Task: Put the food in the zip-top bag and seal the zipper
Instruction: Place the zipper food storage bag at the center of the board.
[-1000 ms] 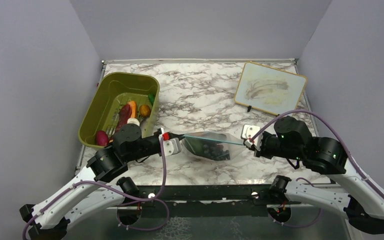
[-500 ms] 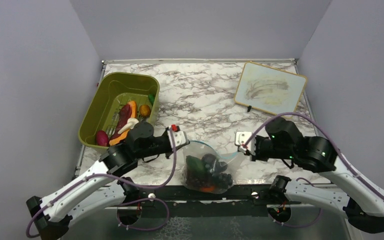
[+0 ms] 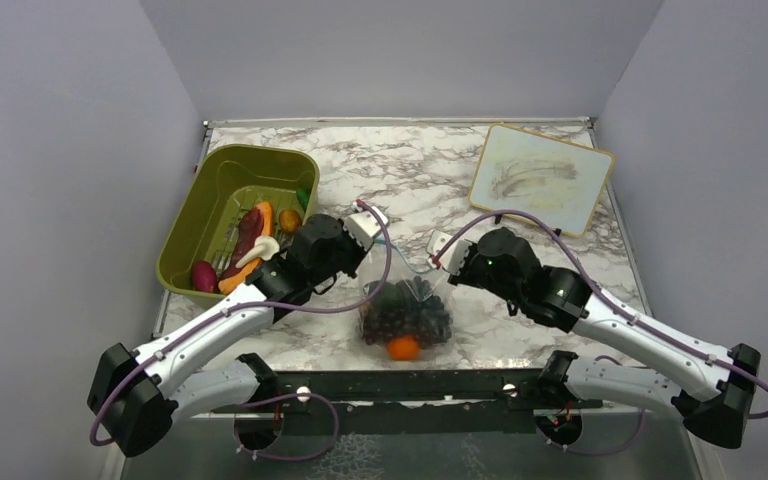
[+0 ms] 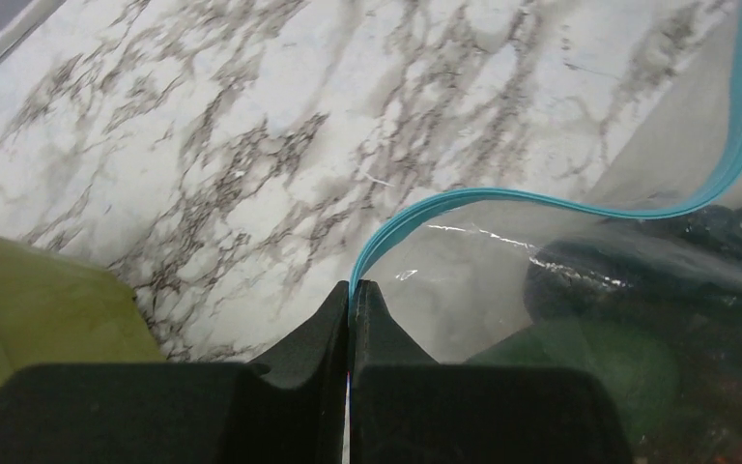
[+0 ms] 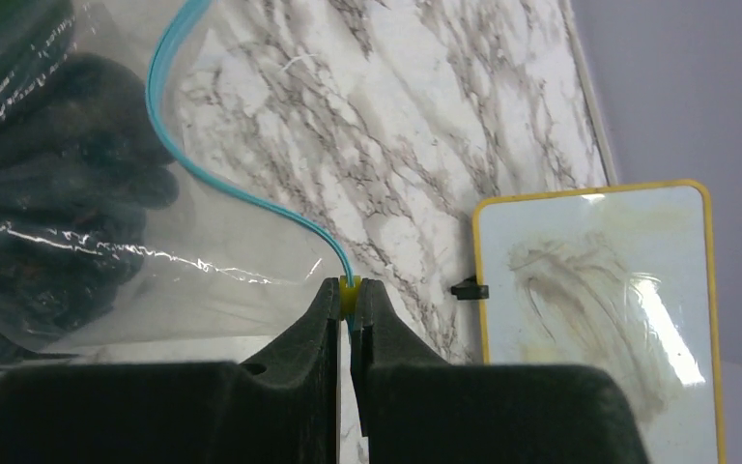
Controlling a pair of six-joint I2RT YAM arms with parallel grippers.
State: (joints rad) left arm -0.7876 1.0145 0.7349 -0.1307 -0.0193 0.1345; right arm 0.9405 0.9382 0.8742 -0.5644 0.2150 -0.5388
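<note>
The clear zip-top bag (image 3: 405,310) hangs between both grippers over the table's near middle. Inside it lie dark purple grapes (image 3: 405,312) and an orange piece (image 3: 402,347). My left gripper (image 3: 372,222) is shut on the left end of the teal zipper (image 4: 541,198), seen pinched between its fingers in the left wrist view (image 4: 351,288). My right gripper (image 3: 438,247) is shut on the zipper's right end at its yellow slider (image 5: 348,287); the teal strip (image 5: 232,188) curves away from it. Grapes show through the plastic (image 5: 48,145).
An olive-green tub (image 3: 222,170) at the left holds more toy food, red, orange and white pieces (image 3: 255,235). A yellow-framed board (image 3: 540,178) lies at the back right. The marble table's near edge (image 3: 410,372) is just below the bag.
Both grippers have moved toward the back and closer together, lowering the bag's mouth. The bag went from stretched flat to hanging upright, and its food has settled at the bottom.
</note>
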